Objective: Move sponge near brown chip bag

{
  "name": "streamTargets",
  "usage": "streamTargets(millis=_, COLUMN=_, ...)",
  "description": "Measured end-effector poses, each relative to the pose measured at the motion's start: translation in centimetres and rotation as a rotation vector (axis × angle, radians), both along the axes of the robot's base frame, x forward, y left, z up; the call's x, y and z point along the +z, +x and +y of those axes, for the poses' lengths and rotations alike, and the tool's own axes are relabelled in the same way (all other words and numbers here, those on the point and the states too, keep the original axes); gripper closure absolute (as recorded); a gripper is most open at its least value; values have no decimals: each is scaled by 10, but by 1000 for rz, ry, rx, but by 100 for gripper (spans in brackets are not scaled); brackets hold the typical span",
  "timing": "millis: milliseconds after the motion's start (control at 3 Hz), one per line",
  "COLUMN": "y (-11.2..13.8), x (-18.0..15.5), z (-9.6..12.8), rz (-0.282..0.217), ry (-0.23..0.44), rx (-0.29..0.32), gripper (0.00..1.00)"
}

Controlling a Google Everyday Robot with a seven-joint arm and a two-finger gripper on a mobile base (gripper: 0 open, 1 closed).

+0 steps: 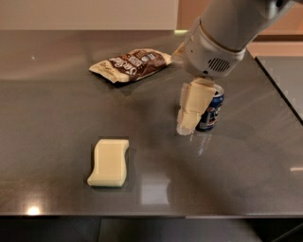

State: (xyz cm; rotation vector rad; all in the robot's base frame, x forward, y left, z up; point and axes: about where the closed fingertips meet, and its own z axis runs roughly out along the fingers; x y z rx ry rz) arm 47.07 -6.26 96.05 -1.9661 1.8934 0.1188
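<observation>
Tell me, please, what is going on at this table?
A robot arm is to bring the sponge near the brown chip bag. The sponge lies untouched at the front of the table, the bag far back. The gripper hangs in front of the blue soda can, well apart from the sponge.

Glossy dark grey tabletop with light glints, pale wall behind, tan wall upper right, gripper above tabletop's right-centre

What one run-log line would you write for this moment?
stage: pre-grasp | gripper: by soda can, apart from sponge | sponge: flat, near edge | brown chip bag: far side | moved: not yet
</observation>
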Motion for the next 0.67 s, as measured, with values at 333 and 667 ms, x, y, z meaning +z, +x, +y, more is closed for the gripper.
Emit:
streamTargets(millis=333, y=-4, x=-23, z=30, rz=34, ry=-12, rx=68, gripper=0)
streamTargets(millis=667, y=-13, x=-44, z=52, rz=70, ry=-11, rx=122, gripper=0)
